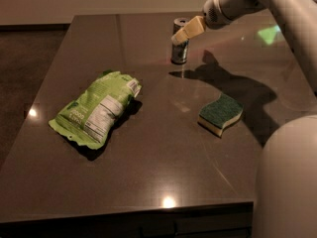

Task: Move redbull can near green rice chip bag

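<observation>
A wrinkled, glossy light-green rice chip bag [96, 114] lies at nine o'clock on the smooth dark table [163, 177]. At twelve stands the slim silver-grey redbull can [179, 51], with the tan wedge-shaped gripper [188, 29] across its top. I cannot tell whether it grips. A wavy green sponge [221, 114] sits at three.

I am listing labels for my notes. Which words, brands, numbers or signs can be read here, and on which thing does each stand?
None can be quoted.
green rice chip bag: white panel with printed lines, too blurred to read.
redbull can: no text legible.
sponge: no text.
table: no text.
gripper, at the can's top: no markings.
</observation>
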Robot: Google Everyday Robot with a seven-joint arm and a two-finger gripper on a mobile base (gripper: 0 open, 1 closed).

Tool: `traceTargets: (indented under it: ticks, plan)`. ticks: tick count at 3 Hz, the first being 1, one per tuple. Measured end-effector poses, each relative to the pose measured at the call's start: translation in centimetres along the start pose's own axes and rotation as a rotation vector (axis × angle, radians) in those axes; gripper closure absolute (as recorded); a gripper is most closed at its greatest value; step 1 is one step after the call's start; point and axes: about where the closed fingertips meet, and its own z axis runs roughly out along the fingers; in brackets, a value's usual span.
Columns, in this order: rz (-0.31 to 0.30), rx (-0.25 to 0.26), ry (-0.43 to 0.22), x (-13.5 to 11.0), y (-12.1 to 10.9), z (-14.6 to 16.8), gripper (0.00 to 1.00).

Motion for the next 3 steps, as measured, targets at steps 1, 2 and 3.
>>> traceTargets:
  ticks: [1, 2, 3]
  plan:
    - [0.004, -0.016, -0.023, -0.7, 0.7, 1.3, 0.0]
    - [0.005, -0.035, -0.037, -1.1, 1.1, 2.2, 0.19]
    - [0.001, -0.054, -0.049, -1.1, 1.2, 2.4, 0.5]
